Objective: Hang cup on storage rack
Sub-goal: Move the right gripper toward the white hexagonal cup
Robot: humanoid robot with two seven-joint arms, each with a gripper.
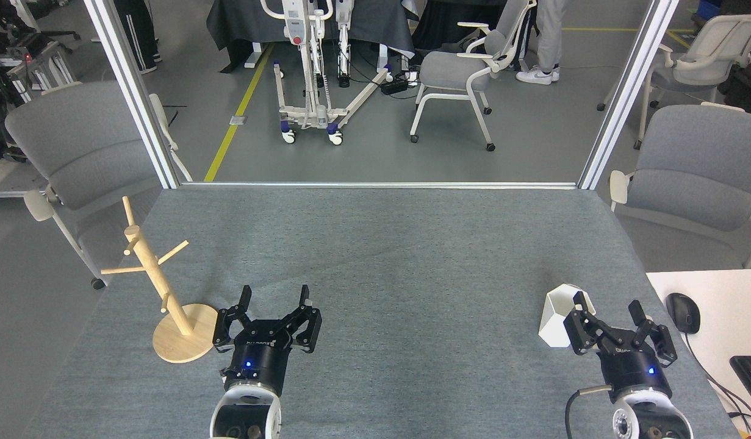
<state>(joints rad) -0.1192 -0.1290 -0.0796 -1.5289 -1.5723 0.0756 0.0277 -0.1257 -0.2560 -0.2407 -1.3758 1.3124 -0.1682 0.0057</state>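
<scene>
1. The small matte white faceted cup [560, 320] stood near the bench's right edge.
2. The right gripper [609, 311], fingers apart, sat just beside it, not yet positioned for grasping.
3. The left gripper [273, 297], fingers apart, waited beside the light wooden peg rack [161, 286].

A grey felt-covered surface [387, 244] with a metal frame [375, 184] along its far edge. Beyond it, grey floor [363, 152] with a yellow line [238, 113], grey chairs [454, 70] and a wheeled white stand [308, 73]. A white desk [717, 317] stands at right.
</scene>
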